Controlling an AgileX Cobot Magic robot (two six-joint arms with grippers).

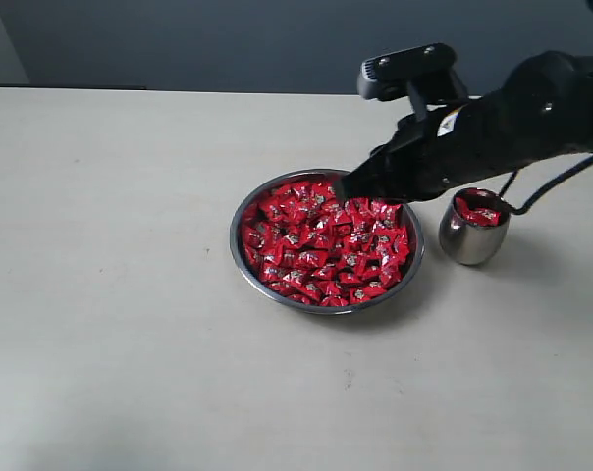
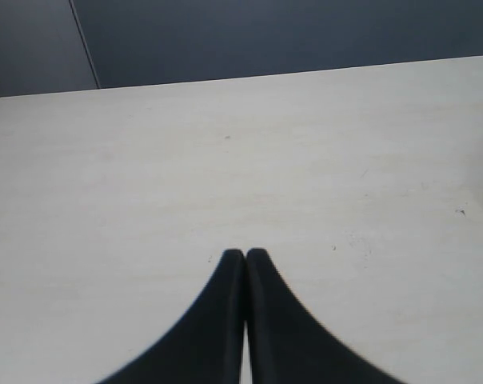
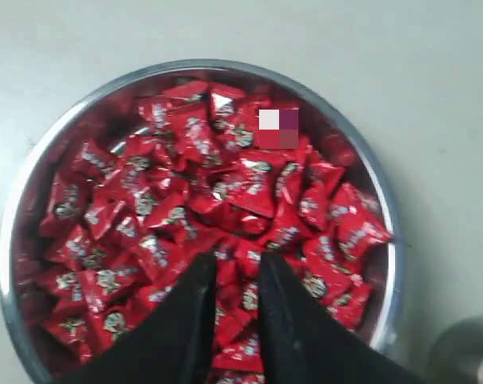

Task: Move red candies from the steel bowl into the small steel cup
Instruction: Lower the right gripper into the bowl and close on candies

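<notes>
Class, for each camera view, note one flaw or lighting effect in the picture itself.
Exterior view: soft shadows edge the steel bowl and small steel cup on the table. Left wrist view: the left gripper is a featureless dark silhouette. Right wrist view: a blocky pink-and-white pixel patch overlies the red candies; the cup there is blurred.

Right arm (image 1: 542,113), all black, matte and bulky, with a small white label (image 1: 449,122) flecked orange. A boxy black mount (image 1: 411,71) rides on top, screws (image 1: 381,65) showing. Thin black cables (image 1: 557,184) loop below. Right hand (image 3: 237,264) and left hand (image 2: 245,254) alike: smooth black fingers (image 3: 177,336) tapering to rounded tips.
</notes>
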